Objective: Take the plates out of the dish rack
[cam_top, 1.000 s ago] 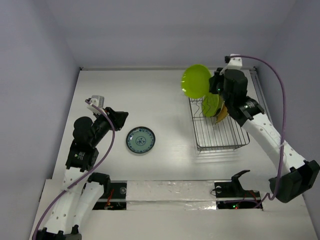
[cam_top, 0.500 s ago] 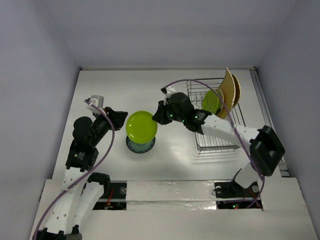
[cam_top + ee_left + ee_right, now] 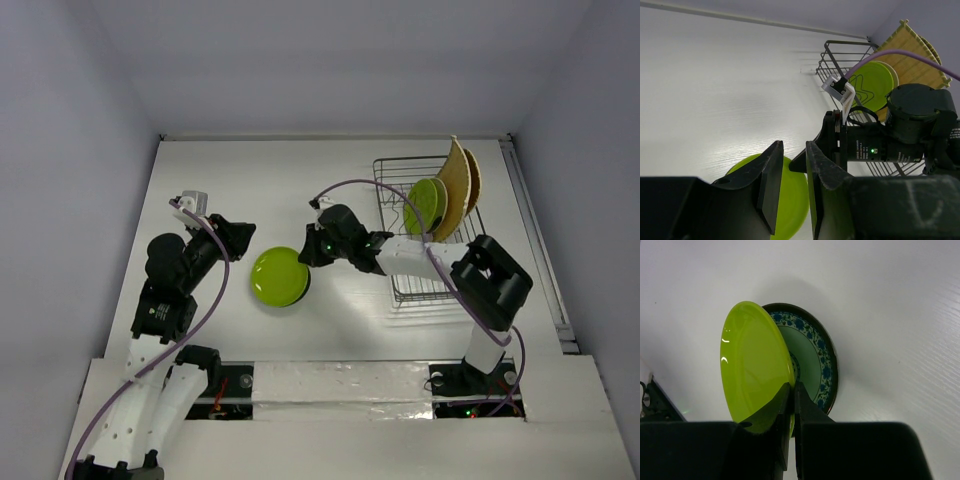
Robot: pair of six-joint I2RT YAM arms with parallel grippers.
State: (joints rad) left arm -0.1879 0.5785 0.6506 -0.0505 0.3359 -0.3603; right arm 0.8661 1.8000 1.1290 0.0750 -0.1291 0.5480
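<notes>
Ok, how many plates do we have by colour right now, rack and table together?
Lime-green plates: 3, one in the right fingers, two in the dish rack.
Blue-green patterned plate: 1.
Yellow ribbed plate: 1.
Tan plate behind it: 1.
Total: 6.

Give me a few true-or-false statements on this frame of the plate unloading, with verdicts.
1. The right gripper is shut on a lime-green plate. True.
2. That plate hangs above the dish rack. False: it is tilted over the blue-green patterned plate, beside the rack.
3. The rack is empty. False: two more lime-green plates and a yellow ribbed plate stand in it.
4. The left gripper holds nothing. True.
</notes>
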